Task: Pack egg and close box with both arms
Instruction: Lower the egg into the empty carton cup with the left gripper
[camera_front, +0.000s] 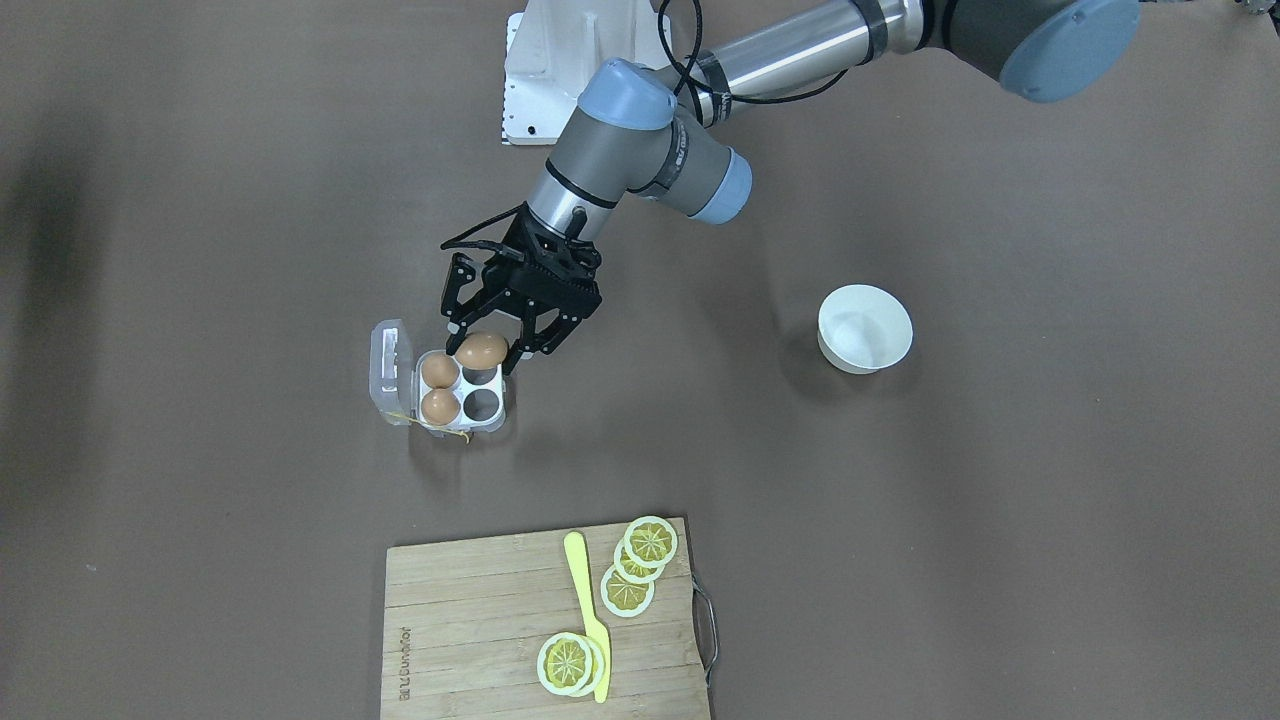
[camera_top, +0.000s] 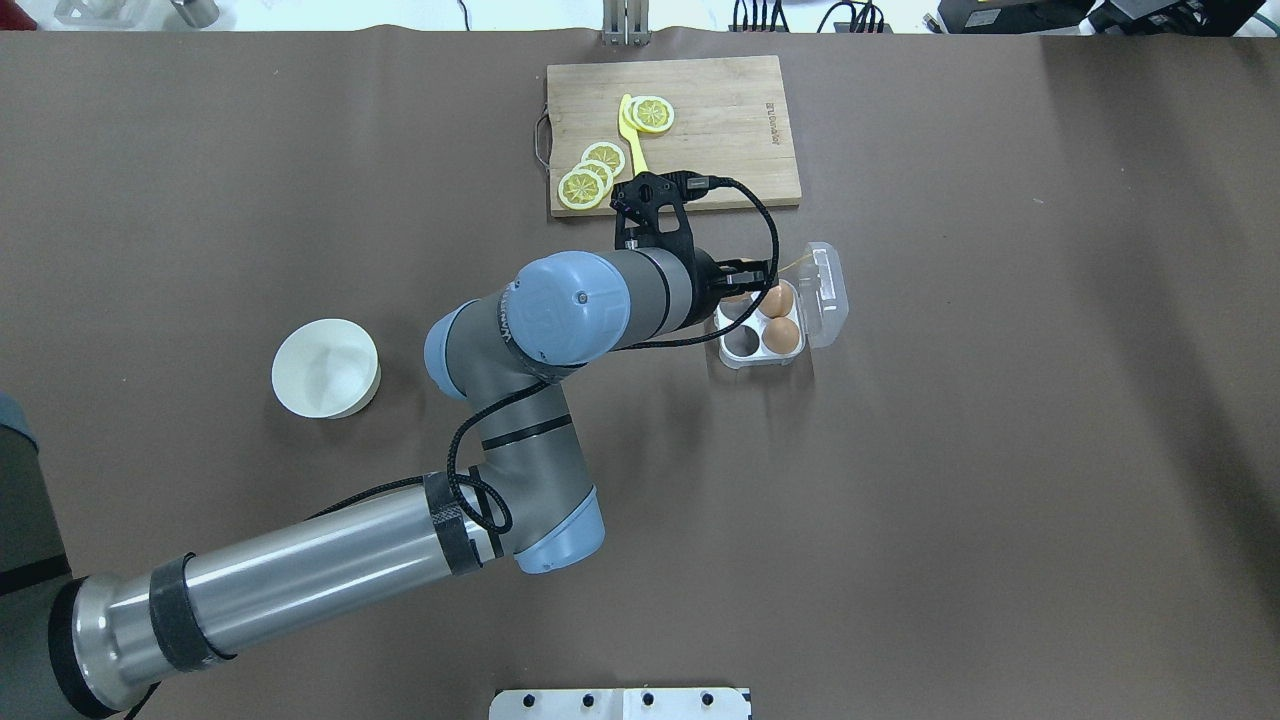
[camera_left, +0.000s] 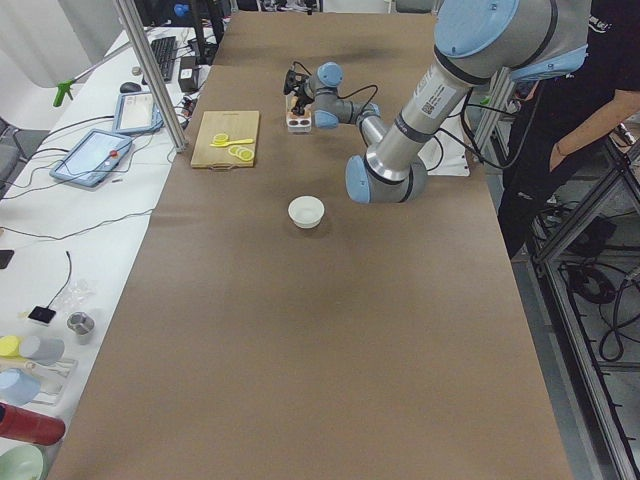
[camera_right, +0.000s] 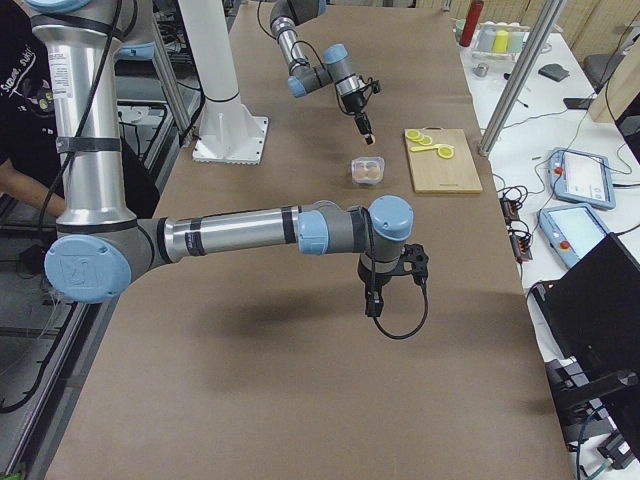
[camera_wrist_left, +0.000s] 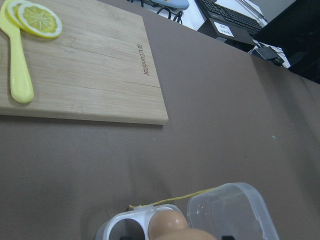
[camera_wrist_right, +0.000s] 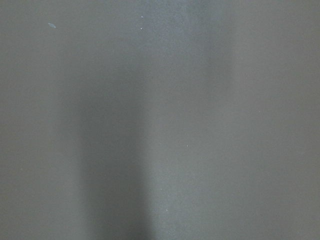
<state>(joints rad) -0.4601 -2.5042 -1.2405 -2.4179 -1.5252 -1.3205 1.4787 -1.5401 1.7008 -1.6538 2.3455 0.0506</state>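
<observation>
Box (camera_front: 392, 366) on brown table (camera_front: 900, 550), benches (camera_left: 60, 250) beside

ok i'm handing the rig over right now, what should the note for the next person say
Left hand: shut on the egg, held above the box.
Right hand: over the table, apart from the box; open or shut cannot be told.
Box: lid open, two eggs seated, two cups empty.
Done: egg picked up. Left: set it in an empty cup, close the lid with both arms.
</observation>
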